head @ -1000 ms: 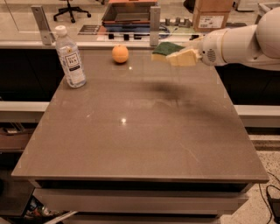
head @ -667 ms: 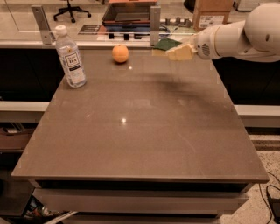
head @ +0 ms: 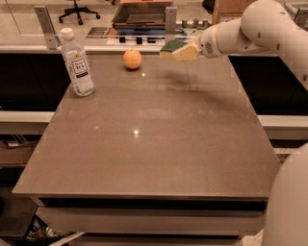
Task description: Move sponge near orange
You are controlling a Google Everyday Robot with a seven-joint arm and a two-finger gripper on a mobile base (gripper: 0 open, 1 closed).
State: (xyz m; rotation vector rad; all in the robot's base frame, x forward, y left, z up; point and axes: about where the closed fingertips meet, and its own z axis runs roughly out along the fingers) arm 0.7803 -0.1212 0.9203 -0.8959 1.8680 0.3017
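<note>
The gripper (head: 183,51), above the far right part of the desk (head: 144,144), is largely hidden by the held sponge (head: 172,46), which is itself blurred. The arm (head: 260,24) is cut off by the top and right edges. A white body part (head: 288,202) is cut off at the lower right corner. The label print on the bottle (head: 77,62) is too small to be read. A chair (head: 77,7) is cropped by the top edge.
</note>
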